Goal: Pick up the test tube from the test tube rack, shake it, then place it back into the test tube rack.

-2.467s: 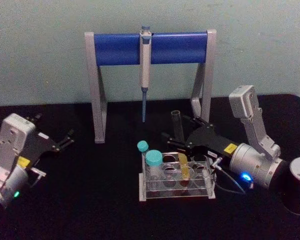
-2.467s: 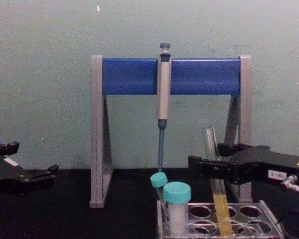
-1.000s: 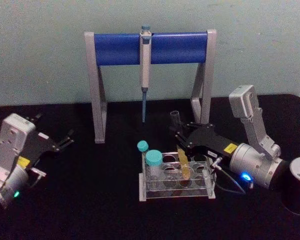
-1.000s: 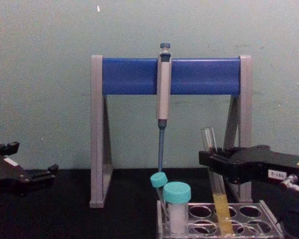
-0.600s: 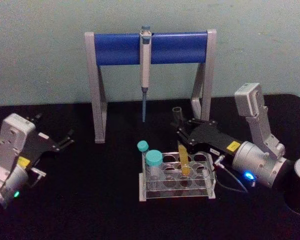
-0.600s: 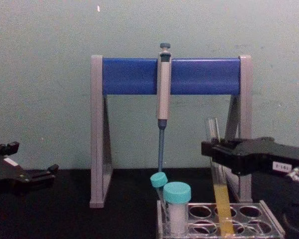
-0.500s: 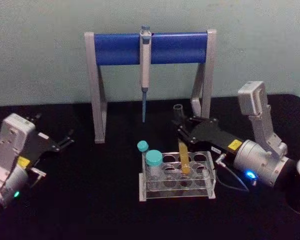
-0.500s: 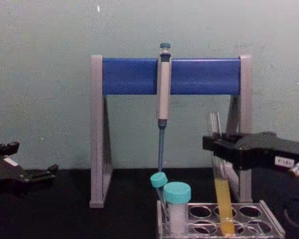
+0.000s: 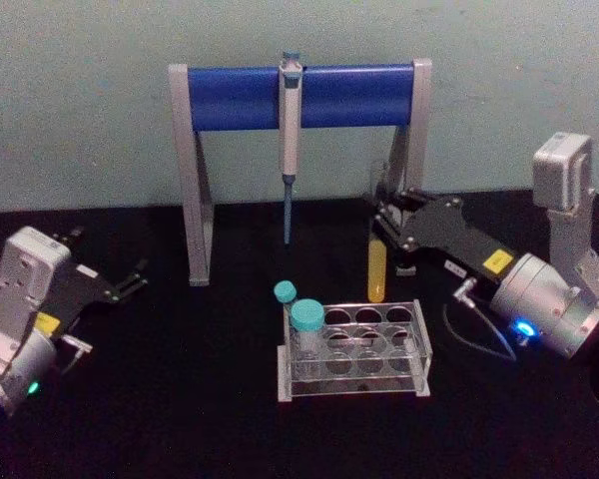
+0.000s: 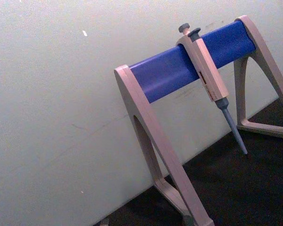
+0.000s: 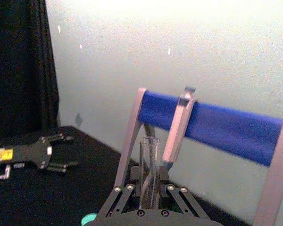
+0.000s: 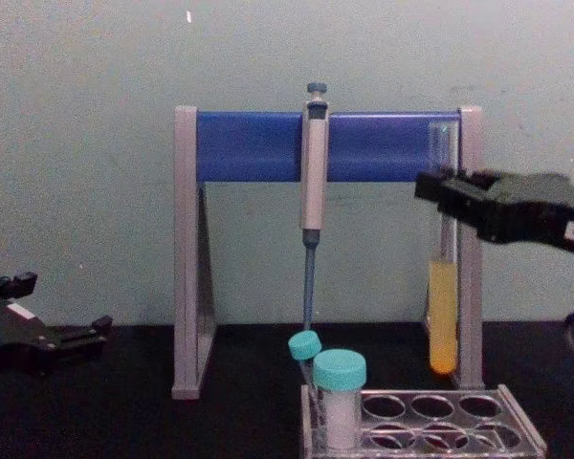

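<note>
The test tube [image 9: 377,261] is a long clear glass tube with yellow liquid in its lower part [image 12: 442,316]. It hangs upright in the air, fully clear of the test tube rack [image 9: 419,351], above and behind its back right holes. My right gripper [image 9: 387,218] is shut on the tube's upper part [image 12: 438,196]; the tube's open mouth [image 11: 149,141] stands between the fingers in the right wrist view. The clear rack [image 12: 517,430] sits low at table centre. My left gripper [image 9: 130,280] is parked at the far left, open and holding nothing [image 12: 96,330].
Two teal-capped vials [image 9: 306,317] [image 9: 285,291] stand in the rack's left end. Behind it rises a grey-and-blue pipette stand [image 9: 299,97] with a pipette [image 9: 290,140] hanging from its bar. The tube sits just in front of the stand's right leg [image 12: 472,249].
The right gripper closed on the test tube in the rack and lifted it straight out; it now hangs above and behind the rack. The left arm has not moved.
</note>
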